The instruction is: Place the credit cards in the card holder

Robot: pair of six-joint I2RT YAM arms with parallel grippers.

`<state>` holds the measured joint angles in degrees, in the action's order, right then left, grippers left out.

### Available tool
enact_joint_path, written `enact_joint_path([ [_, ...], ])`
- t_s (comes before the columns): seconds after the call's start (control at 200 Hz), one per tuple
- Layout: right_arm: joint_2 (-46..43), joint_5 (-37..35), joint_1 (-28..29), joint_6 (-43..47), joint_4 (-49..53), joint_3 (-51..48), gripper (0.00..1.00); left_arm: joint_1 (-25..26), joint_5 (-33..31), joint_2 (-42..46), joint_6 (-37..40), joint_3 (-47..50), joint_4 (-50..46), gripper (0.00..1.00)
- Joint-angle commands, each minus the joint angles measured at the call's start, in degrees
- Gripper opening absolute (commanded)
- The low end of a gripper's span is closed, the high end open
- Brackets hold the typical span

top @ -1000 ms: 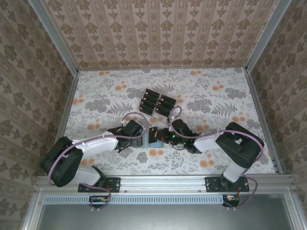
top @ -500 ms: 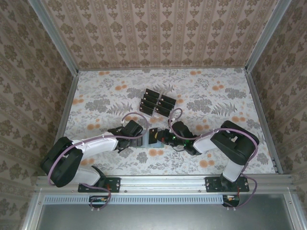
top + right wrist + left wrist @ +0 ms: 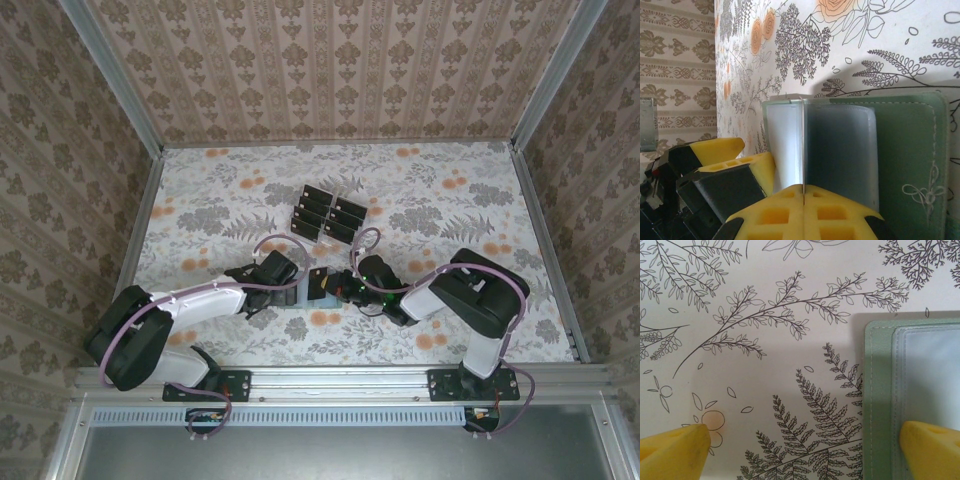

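Observation:
The card holder (image 3: 905, 155) is a sage-green wallet lying open on the flowered table, its clear pocket (image 3: 840, 150) facing up. My right gripper (image 3: 803, 189) is shut on one thin black credit card (image 3: 803, 145), seen edge-on and held upright over that pocket. From above, this card (image 3: 319, 281) stands between the two grippers, with the right gripper (image 3: 338, 285) just right of it. My left gripper (image 3: 805, 450) is open and straddles the wallet's left edge (image 3: 880, 400): one finger (image 3: 930, 445) is over the wallet, the other over the table. More credit cards (image 3: 325, 215) sit farther back.
The other black cards stand in a clear plastic rack (image 3: 343, 196) behind the grippers, mid-table. Patterned walls close in the table on three sides, with metal posts (image 3: 150, 150) at the corners. The left gripper's fingers (image 3: 715, 150) lie several centimetres left of the held card.
The right arm has lowered the held card slightly toward the wallet. The left arm has stayed where it was.

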<state>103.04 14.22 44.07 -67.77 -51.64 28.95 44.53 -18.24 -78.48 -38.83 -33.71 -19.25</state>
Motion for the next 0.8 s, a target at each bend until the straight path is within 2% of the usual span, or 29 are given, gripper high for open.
enact_joint_path([
  [0.0,1.3,1.3,0.3,-1.5,-3.6,-0.7,0.00,-0.5,-0.7,-0.4,-0.4,2.1,-2.9,1.00],
  [0.795,2.6,0.8,1.9,-2.5,-5.3,-2.6,0.00,-0.5,-0.6,-0.9,-0.1,2.1,-2.2,1.00],
])
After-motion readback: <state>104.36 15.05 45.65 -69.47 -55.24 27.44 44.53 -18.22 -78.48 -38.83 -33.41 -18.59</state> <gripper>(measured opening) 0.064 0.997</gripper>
